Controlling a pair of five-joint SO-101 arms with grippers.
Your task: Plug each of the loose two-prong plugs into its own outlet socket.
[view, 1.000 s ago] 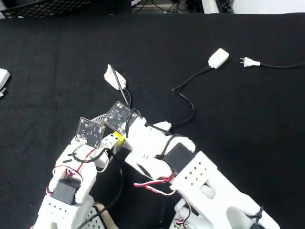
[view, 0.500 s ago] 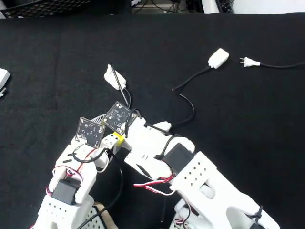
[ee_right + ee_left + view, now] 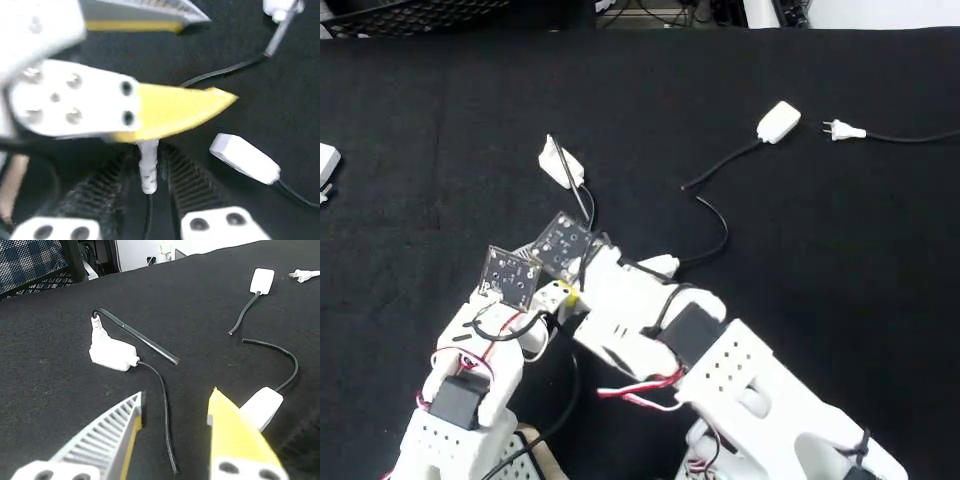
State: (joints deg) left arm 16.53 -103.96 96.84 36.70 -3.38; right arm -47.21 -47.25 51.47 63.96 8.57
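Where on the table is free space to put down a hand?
Free: the wide left side between the edge piece and the joined pair; the right front below the far socket. Crowded: the middle front, where both arms meet by the near socket.

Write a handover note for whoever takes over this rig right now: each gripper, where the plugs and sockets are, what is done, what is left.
The left gripper is open and holds nothing, close beside the right one.
The right gripper is shut on a plug.
The near socket lies beside the right gripper, nothing plugged in.
The far socket and far plug lie apart, farther out to the right.
Done: the joined pair looks already plugged together.
Left: seat the held plug, then the far plug.
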